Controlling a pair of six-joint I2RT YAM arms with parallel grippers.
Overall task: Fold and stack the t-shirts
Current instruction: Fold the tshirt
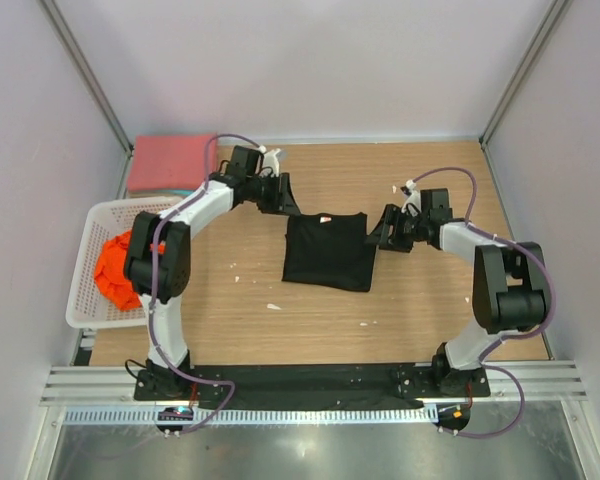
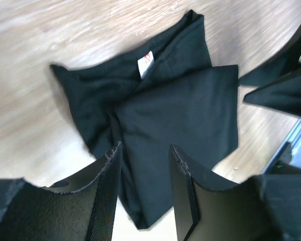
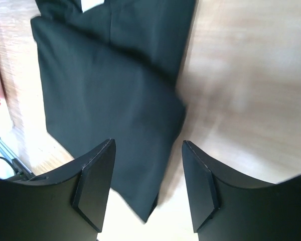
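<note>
The black t-shirt [image 1: 327, 252] lay folded in the middle of the wooden table [image 1: 420, 300]. It looked almost square from above. A small white tag [image 2: 146, 64] showed near its neck.

The left tool [image 1: 282, 197] was by the far left corner of the black shirt. Its two fingers were apart, and nothing was between them. The right tool [image 1: 385, 232] was just beside the right edge of the same shirt. Its fingers were apart too, and they held nothing.

The pinkish-red t-shirt [image 1: 168, 163] lay folded flat at the far left corner of the table. The bright orange t-shirt [image 1: 115, 270] sat bunched up in the white basket [image 1: 85, 305]. The basket was at the left edge of the table, well apart from the black shirt.
</note>
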